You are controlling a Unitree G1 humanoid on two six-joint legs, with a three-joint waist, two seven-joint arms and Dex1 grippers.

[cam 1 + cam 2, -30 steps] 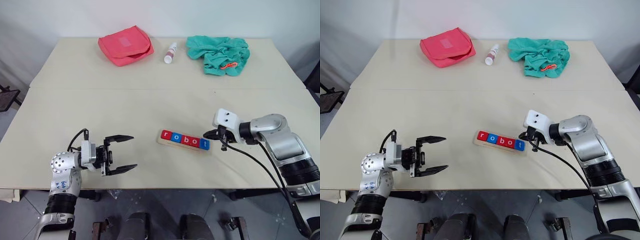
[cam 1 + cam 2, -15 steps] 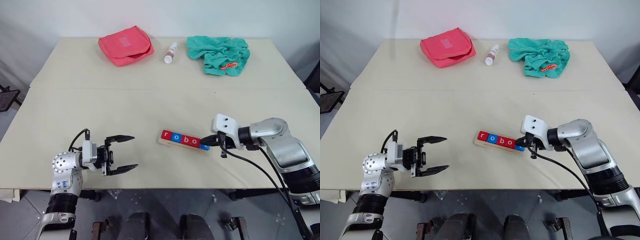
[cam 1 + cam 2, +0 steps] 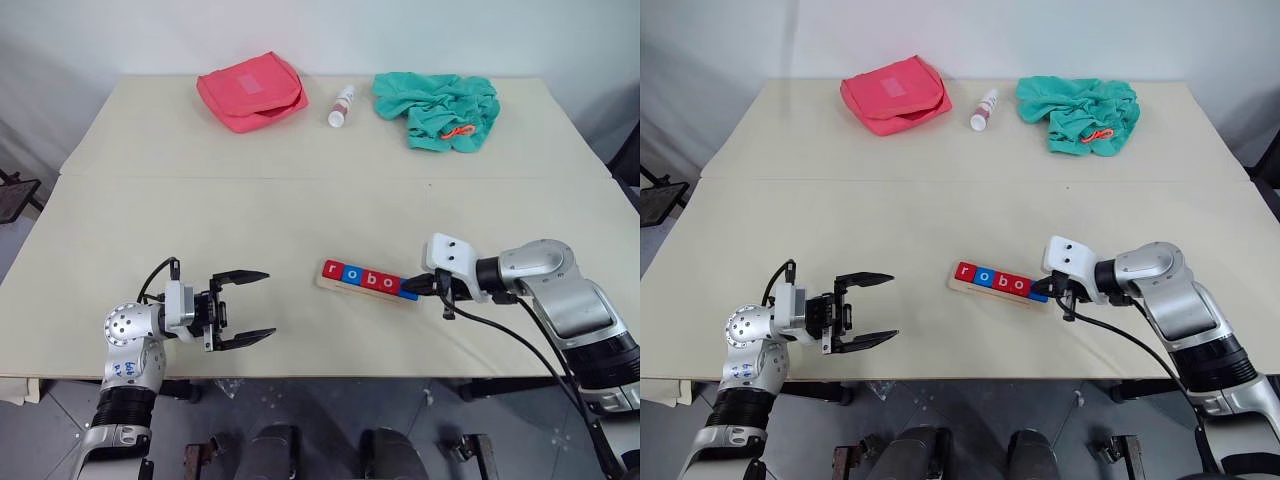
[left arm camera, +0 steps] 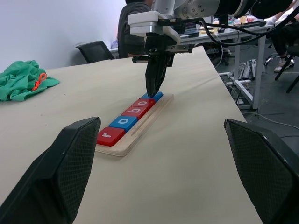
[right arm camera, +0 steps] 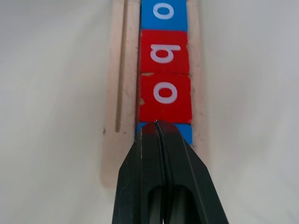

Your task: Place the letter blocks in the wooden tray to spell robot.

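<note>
Closed fingers (image 5: pixel 161 140) over blue block (image 5: pixel 187 132) in wooden tray (image 5: pixel 112 93).

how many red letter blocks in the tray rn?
3. Red r block sits at the pale wooden tray's left end, red b block in the middle, red o block next to it, beside the shut right gripper.

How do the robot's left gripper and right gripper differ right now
The left gripper has its two black fingers spread wide apart; the right gripper has its fingers pressed shut into one point. The left gripper hangs over bare table with nothing between its fingers, apart from the pale wooden tray; the right gripper's tip is on the blue end letter block in that tray. Both grippers hold nothing.
</note>
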